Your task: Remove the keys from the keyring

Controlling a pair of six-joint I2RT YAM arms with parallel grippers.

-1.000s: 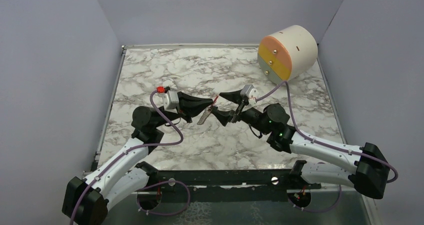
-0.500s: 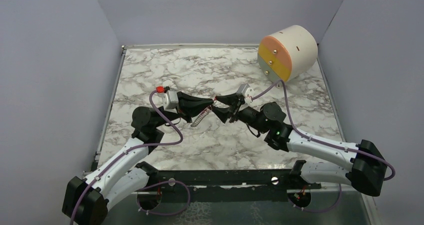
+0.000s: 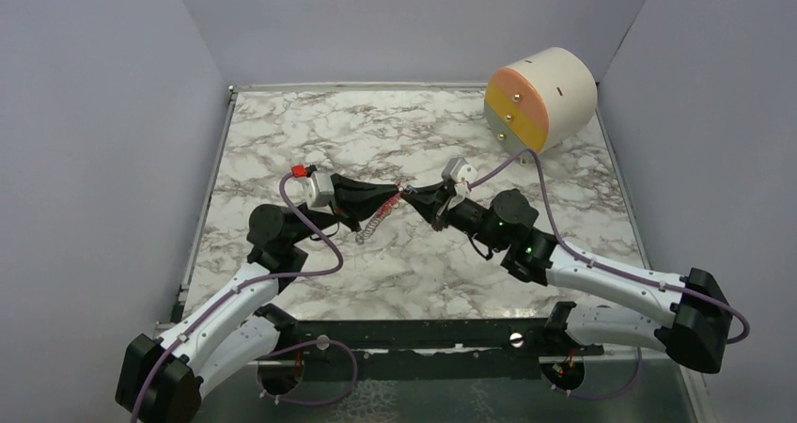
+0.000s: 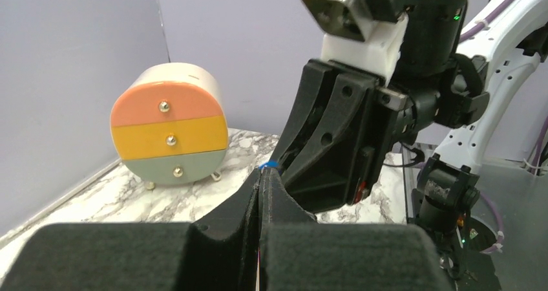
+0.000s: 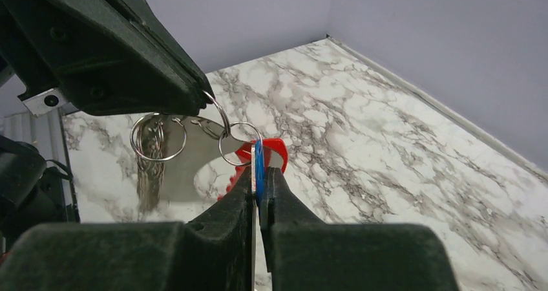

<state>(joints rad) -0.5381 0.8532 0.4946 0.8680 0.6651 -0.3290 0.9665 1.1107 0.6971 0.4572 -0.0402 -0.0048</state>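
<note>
Dangling above the bench, the keyring hangs from the clamped left gripper, whose tips meet the right gripper, pinched on the blue keys just to its right.

In the top view, looks down from high behind both arm bases, far off, over the whole marble table. At the left wrist, sits close behind the left gripper, facing the right gripper and the round drawer box. At the right wrist, faces the opposite way, equally close. Share the spot where both grippers meet.
</note>
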